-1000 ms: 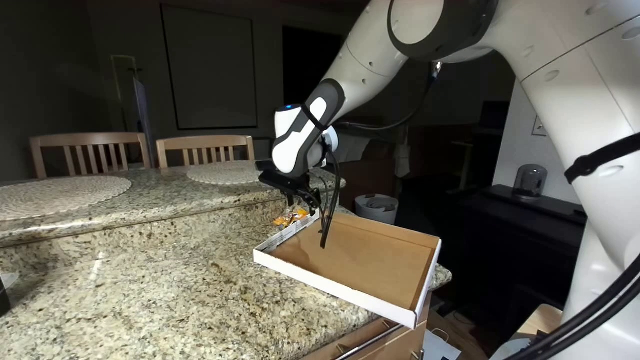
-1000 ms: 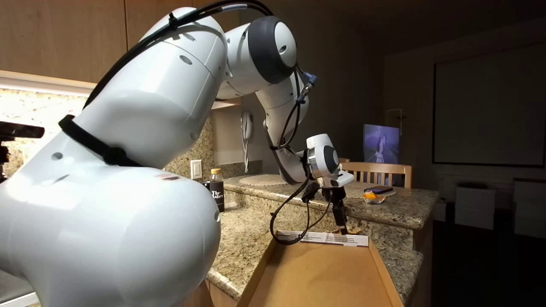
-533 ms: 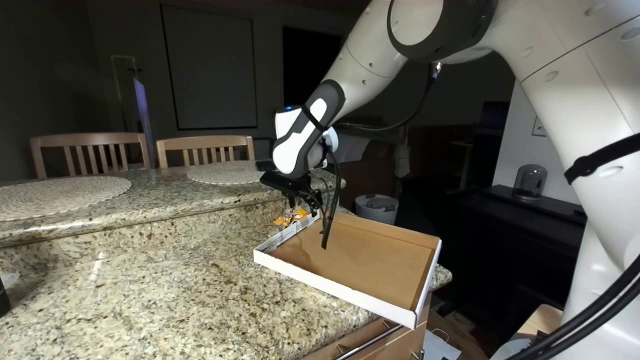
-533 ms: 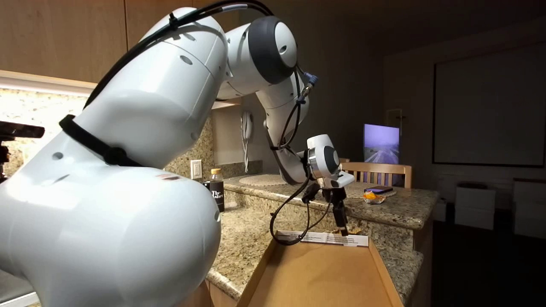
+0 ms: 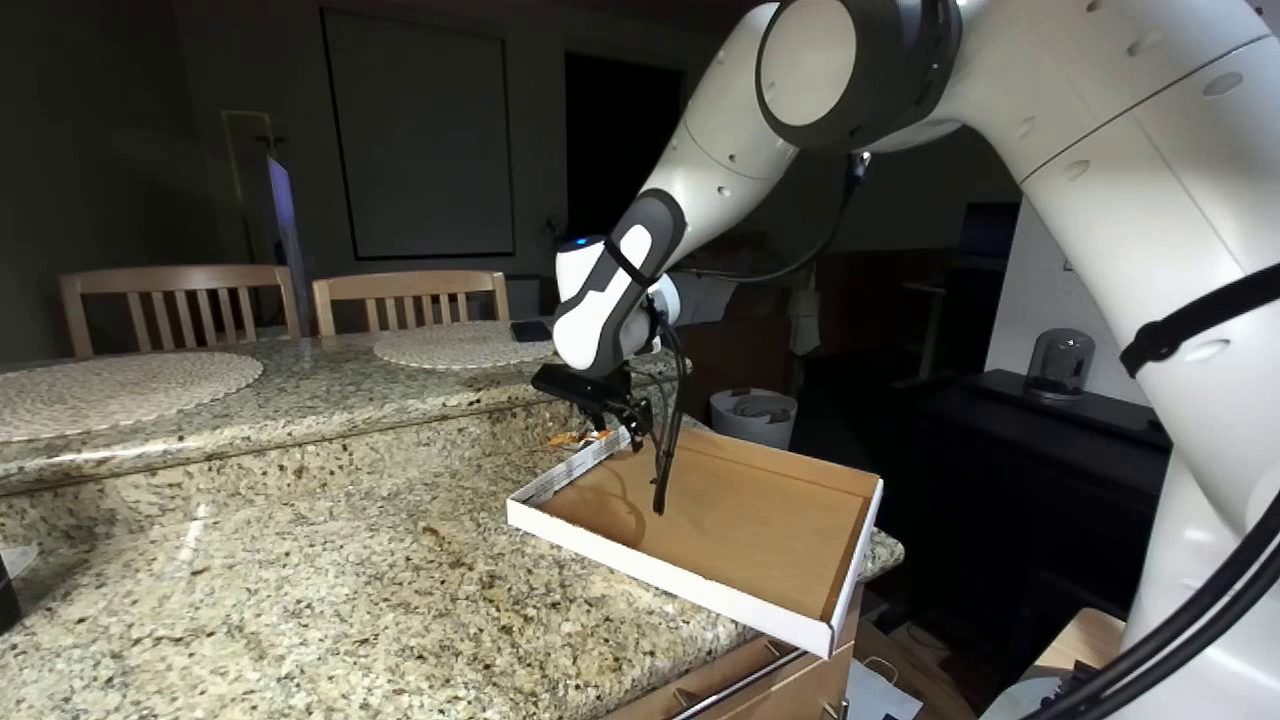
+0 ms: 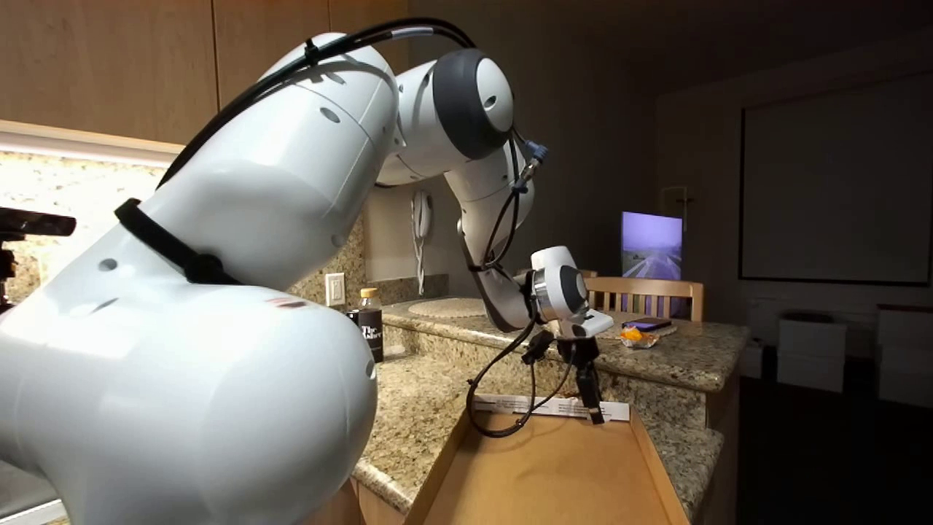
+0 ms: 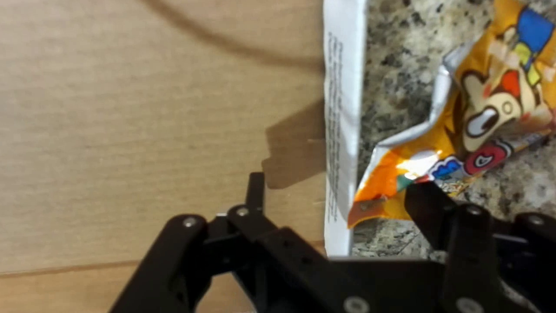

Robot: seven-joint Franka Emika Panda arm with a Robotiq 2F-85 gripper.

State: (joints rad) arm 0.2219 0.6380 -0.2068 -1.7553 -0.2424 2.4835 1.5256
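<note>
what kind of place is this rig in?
Most likely a home kitchen with a breakfast bar: a two-level speckled stone counter, wood-fronted upper cabinets, and wooden chairs behind the raised level.

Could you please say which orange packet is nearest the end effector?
The packet right beside the cardboard box; the other packet sits on the raised counter.

glare whitens the packet (image 7: 473, 126) while the back wall (image 5: 270, 60) stays dim.
</note>
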